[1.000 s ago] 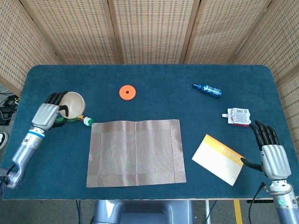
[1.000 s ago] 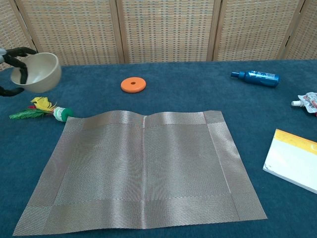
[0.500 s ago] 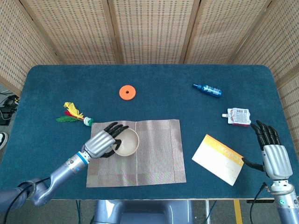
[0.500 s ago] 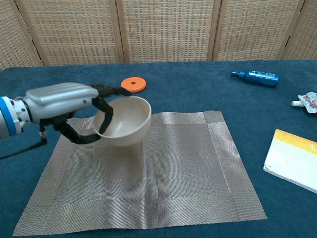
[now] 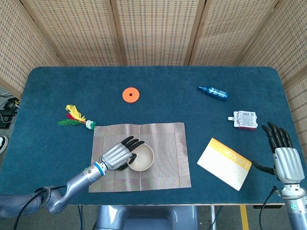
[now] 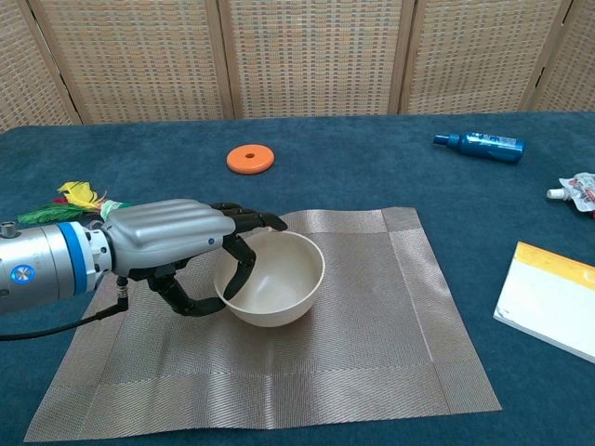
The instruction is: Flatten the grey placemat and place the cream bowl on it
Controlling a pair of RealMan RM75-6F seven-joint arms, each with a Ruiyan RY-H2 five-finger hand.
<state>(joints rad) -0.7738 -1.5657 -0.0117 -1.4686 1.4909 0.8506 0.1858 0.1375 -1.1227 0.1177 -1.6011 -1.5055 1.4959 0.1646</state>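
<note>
My left hand (image 6: 177, 243) grips cream bowl (image 6: 271, 289); bowl carried from beyond grey placemat (image 5: 168, 158) left edge to placemat centre, now resting on or just above it. Placemat flat. Release remains. My right hand (image 5: 286, 163) spread, empty, right of placemat.

Left hand (image 5: 116, 156) grips cream bowl (image 5: 141, 157) over flat grey placemat (image 5: 165, 143); right hand (image 5: 284, 160) apart, fingers spread.
</note>
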